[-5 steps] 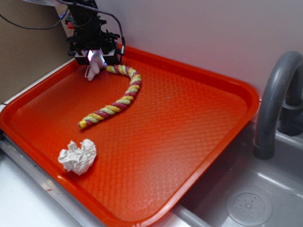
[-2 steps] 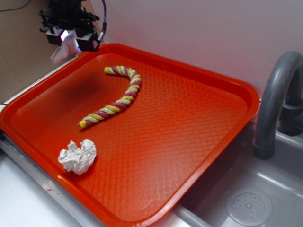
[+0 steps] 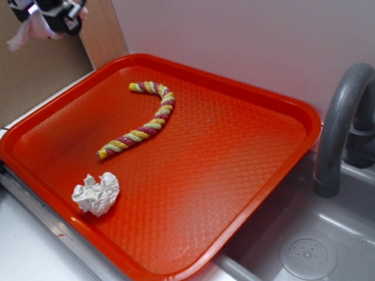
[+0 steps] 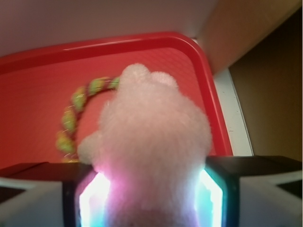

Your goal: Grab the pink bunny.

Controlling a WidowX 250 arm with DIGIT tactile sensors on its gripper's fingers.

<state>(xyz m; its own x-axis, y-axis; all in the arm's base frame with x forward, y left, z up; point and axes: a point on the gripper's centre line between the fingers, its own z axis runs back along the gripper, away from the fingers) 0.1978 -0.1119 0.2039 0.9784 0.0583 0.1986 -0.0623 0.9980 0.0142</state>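
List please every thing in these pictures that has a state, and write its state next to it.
gripper: shut on the pink bunny, raised beyond the tray's far left corner
pink bunny: held between the fingers, off the tray
twisted rope: lying curved on the tray, untouched
paper ball: crumpled, resting near the tray's front left edge
orange tray: flat beside the sink
faucet: no water seen running

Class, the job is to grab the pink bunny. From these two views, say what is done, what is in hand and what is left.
Done: the pink bunny is off the orange tray, held high at the exterior view's top left corner.
In hand: the gripper is clamped on it; the wrist view shows plush filling the jaws.
Left: nothing visible. The twisted rope and paper ball lie on the tray.
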